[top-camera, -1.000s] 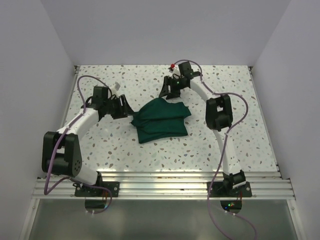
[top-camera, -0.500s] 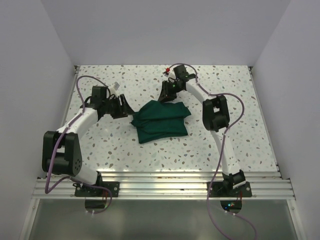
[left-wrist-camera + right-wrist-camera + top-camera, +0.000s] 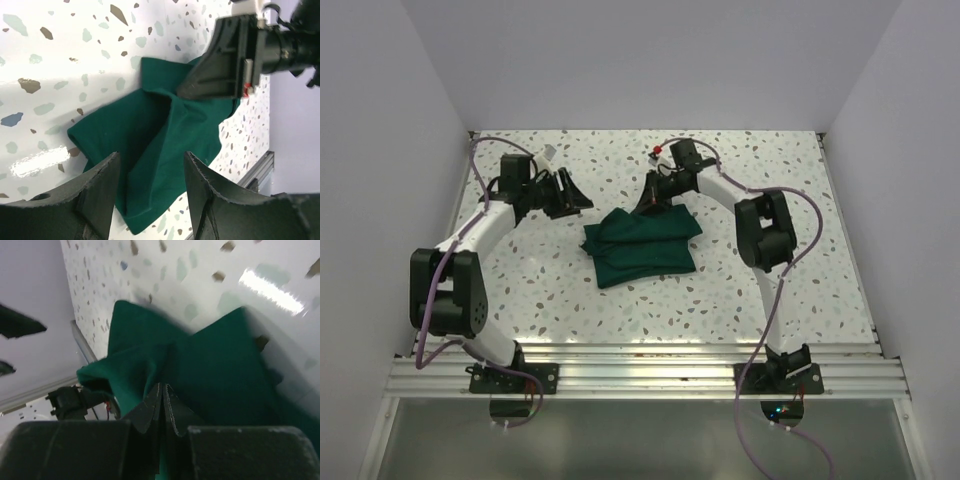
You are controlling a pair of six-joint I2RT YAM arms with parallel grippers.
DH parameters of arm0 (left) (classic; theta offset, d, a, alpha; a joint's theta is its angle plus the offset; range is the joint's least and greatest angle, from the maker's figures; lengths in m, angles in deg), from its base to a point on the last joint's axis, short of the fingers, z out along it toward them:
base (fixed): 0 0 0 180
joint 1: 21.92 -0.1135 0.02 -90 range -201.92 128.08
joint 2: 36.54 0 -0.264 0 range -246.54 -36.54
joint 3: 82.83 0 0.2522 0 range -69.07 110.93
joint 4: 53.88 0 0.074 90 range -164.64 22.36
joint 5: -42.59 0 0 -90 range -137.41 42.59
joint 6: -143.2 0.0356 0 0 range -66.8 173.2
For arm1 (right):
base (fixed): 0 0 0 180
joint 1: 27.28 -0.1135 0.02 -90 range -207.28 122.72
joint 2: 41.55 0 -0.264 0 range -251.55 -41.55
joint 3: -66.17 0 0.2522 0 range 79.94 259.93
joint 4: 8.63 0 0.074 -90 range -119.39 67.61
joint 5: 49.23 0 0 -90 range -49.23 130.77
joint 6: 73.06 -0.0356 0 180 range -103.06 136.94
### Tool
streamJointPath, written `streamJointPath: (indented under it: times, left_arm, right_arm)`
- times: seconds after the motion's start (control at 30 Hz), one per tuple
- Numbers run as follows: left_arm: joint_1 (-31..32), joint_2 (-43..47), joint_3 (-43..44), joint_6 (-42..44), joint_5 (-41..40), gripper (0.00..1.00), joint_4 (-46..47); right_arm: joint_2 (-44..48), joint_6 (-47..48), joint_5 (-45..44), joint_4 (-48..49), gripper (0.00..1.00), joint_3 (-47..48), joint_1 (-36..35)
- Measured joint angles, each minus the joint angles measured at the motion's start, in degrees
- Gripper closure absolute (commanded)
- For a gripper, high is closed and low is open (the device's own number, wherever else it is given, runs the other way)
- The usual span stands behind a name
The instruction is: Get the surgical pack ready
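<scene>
The dark green cloth drape (image 3: 640, 245) lies crumpled and folded on the speckled table (image 3: 800, 260), near its middle. No tray, instruments or gauze show. My right gripper (image 3: 650, 207) reaches down onto the drape's far edge. In the right wrist view its jaws (image 3: 162, 386) are pressed together on a raised fold of the drape (image 3: 220, 370). My left gripper (image 3: 578, 200) hovers to the far left of the cloth, apart from it, fingers spread. In the left wrist view it (image 3: 152, 157) is open, looking across the drape (image 3: 165, 130) at the right gripper (image 3: 220, 65).
White walls close in the table on the left, back and right. An aluminium rail (image 3: 640, 365) runs along the near edge by the arm bases. Purple cables loop off both arms.
The right gripper has closed and come down onto the drape's far edge. The left arm has drawn back from the cloth's left corner toward the far left.
</scene>
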Motion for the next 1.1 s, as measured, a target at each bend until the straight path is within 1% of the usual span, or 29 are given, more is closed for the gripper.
streamJointPath:
  times: [0.2, 0.37, 0.4, 0.43, 0.47, 0.53, 0.57, 0.6, 0.67, 0.8, 0.93, 1.1]
  left_arm:
    - [-0.07, -2.27, 1.4, -3.3, 2.58, 0.44, 1.51]
    - [-0.07, -3.15, 1.64, -4.44, 4.04, 0.44, 1.42]
    - [-0.07, -3.15, 1.64, -4.44, 4.33, 0.43, 1.38]
    - [-0.07, -3.15, 1.66, -4.44, 4.57, 0.41, 1.38]
    - [-0.07, -3.15, 1.68, -4.39, 4.7, 0.41, 1.36]
    - [0.0, -3.17, 1.84, -4.39, 4.76, 0.38, 1.18]
    - [0.15, -3.39, 2.25, -4.31, 4.72, 0.36, 0.92]
    - [0.42, -3.8, 3.04, -4.11, 4.37, 0.35, 0.52]
    - [1.79, -5.31, 5.68, -3.48, 2.97, 0.34, -0.48]
    - [5.75, -10.32, 12.26, -1.22, 0.04, 0.33, -1.53]
    - [8.37, -17.2, 18.4, 0.52, -1.33, 0.34, -2.64]
    - [8.85, -24.79, 23.06, 1.49, -1.55, 0.36, -6.01]
  right_arm:
    - [15.15, 1.27, 2.32, 0.17, 0.91, -13.86, -1.07]
    - [29.42, 4.61, 3.15, -1.62, 0.84, -28.46, -3.13]
    - [31.74, 5.31, 3.17, -2.4, 0.8, -31.23, -3.43]
    - [33.42, 5.9, 3.02, -3.69, 0.64, -33.22, -3.65]
    - [34.51, 6.45, 2.58, -4.79, 0.55, -34.45, -3.65]
    - [35.01, 7.76, 0.57, -6.64, 0.45, -34.58, -3.17]
    - [34.99, 7.96, -1.16, -7.45, 0.43, -33.99, -2.75]
    - [34.97, 8.22, -2.75, -8.13, 0.39, -33.22, -2.16]
    - [34.97, 8.22, -5.57, -9.86, 0.38, -30.6, -0.7]
    - [35.21, 8.07, -8.94, -10.1, 0.37, -26.03, 2.19]
    - [37.13, 8.02, -10.88, -10.8, 0.37, -26.29, 5.16]
    - [41.86, 8.07, -11.85, -11.58, 0.37, -28.98, 9.42]
